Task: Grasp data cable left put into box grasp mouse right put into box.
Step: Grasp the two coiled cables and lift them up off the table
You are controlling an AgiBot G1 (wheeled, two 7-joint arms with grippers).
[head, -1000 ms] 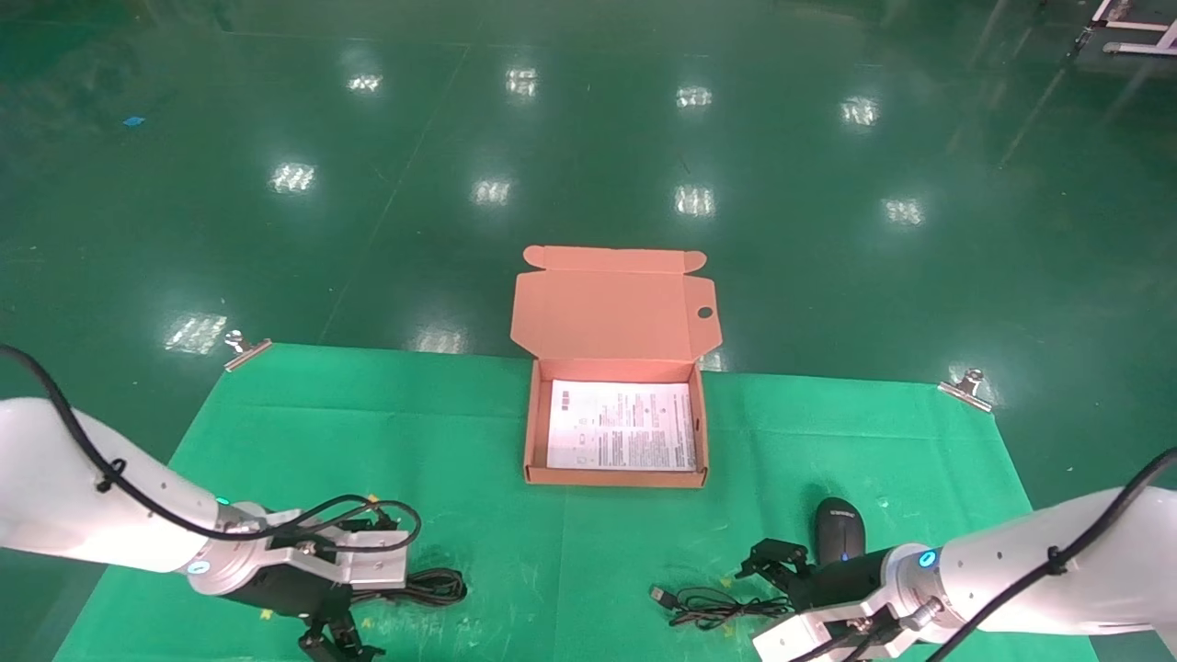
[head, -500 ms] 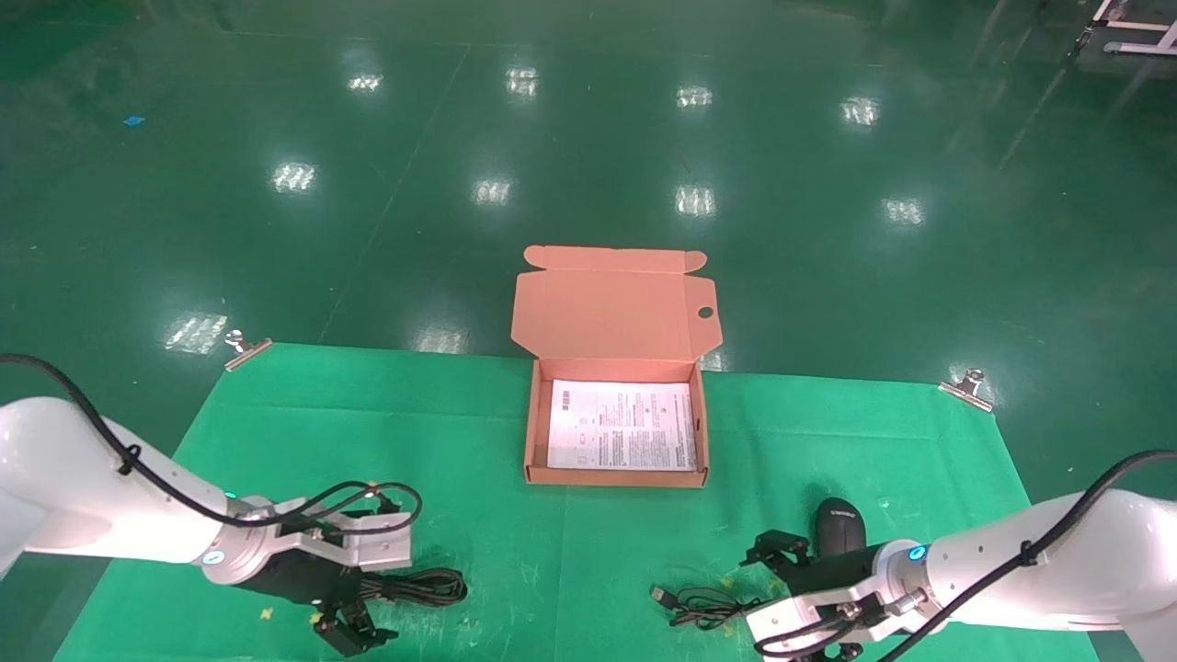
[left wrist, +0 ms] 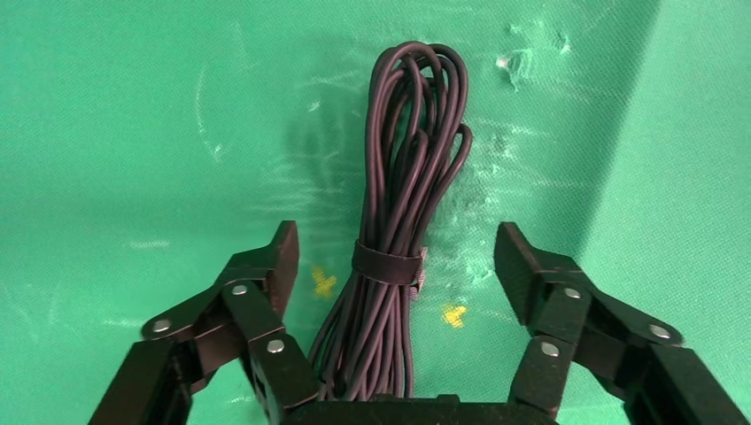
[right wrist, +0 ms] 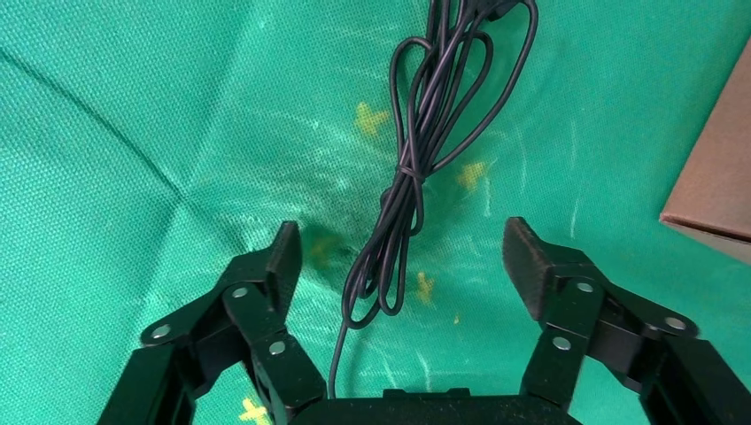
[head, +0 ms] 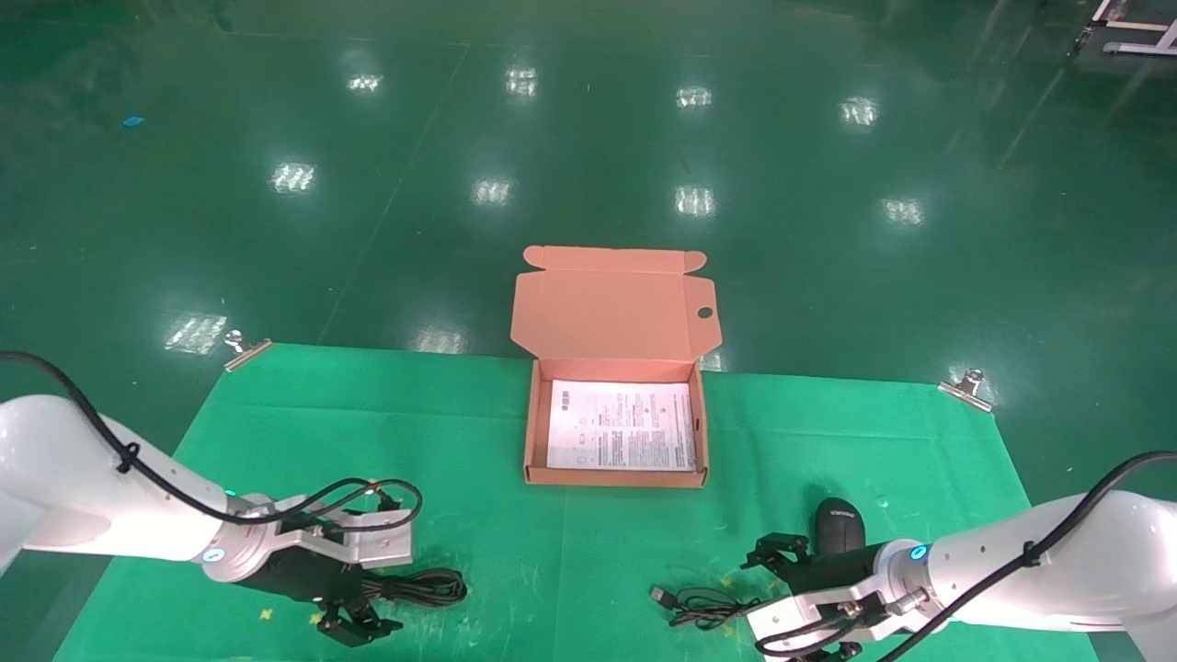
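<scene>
1. The oblong bundle of thick black data cable (left wrist: 398,257), cinched at its middle by a dark strap, is lying flat on the near left.
2. The small black oval computer mouse (head: 839,526) is sitting on the near right, with its thin black cord (right wrist: 416,168) lying in loose loops beside it.
3. The shallow salmon-orange cardboard box (head: 614,474) is standing open between them, farther back, its flap lid raised and a white printed sheet (head: 622,438) lying inside.

Light: bright, overhead | Glare: lamp reflections across glossy floor (head: 588,138) | Shadows: soft, faint beneath arms | Focus: sharp in every view
</scene>
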